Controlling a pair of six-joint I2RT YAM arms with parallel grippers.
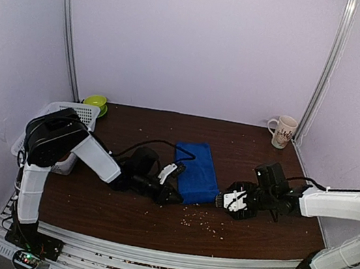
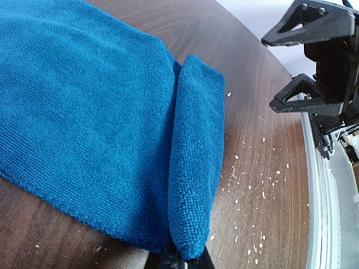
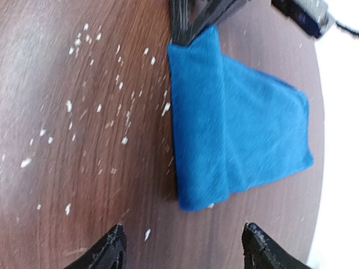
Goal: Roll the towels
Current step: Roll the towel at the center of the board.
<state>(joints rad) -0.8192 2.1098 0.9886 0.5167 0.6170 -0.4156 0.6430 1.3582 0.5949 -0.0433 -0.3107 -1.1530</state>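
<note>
The blue towel (image 1: 196, 172) lies in the middle of the table (image 1: 118, 214), its near edge turned over into a narrow fold (image 2: 193, 168). The left gripper (image 2: 185, 261) is pressed together on the fold's left end, pinching the cloth. The right gripper (image 3: 184, 231) stands spread, nothing between its fingers, just off the towel's near right corner. White crumbs (image 1: 203, 223) dot the wood nearby

The towel (image 1: 195, 173) is a deep royal blue with a fine, even weave, and the table (image 1: 118, 214) is dark brown wood grain flecked with white. The mug (image 1: 283, 131) is white with a dark printed pattern. The basket (image 1: 79, 114) is white with a grid of small holes, the bowl (image 1: 95, 101) lime green, and the arms (image 1: 334, 203) white with black joints.
</note>
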